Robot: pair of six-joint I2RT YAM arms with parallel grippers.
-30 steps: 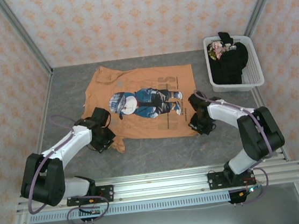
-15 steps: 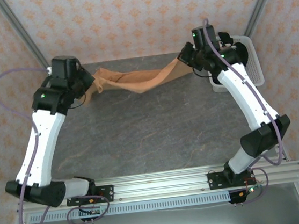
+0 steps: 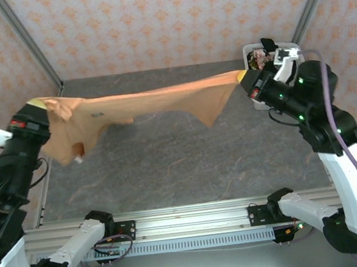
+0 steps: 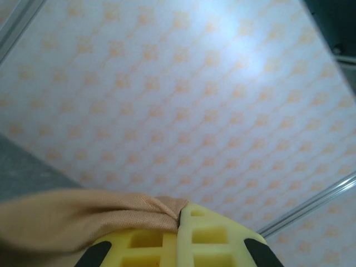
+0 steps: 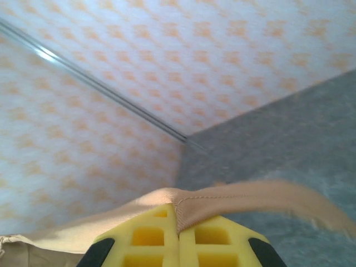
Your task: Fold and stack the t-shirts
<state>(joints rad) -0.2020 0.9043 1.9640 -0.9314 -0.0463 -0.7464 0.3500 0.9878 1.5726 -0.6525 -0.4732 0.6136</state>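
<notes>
The orange-tan t-shirt [image 3: 155, 100] hangs stretched in the air across the table, its plain side toward the overhead camera. My left gripper [image 3: 37, 106] is shut on its left end, high at the left side. My right gripper [image 3: 244, 76] is shut on its right end, raised by the basket. In the left wrist view the tan cloth [image 4: 83, 217] is pinched between the yellow fingers [image 4: 217, 233]. The right wrist view shows a stitched hem [image 5: 245, 194] clamped in the yellow fingers [image 5: 150, 236]. A black t-shirt [image 3: 266, 51] lies in the basket, mostly hidden by my right arm.
The white slatted basket [image 3: 251, 53] stands at the back right corner, partly behind my right arm. The grey table surface [image 3: 181, 159] lies bare below the hanging shirt. Patterned walls close in the back and both sides.
Both arms lifted the shirt off the table, carried it to the back, then swung up and apart toward the camera. The shirt went from lying flat to stretched taut in the air.
</notes>
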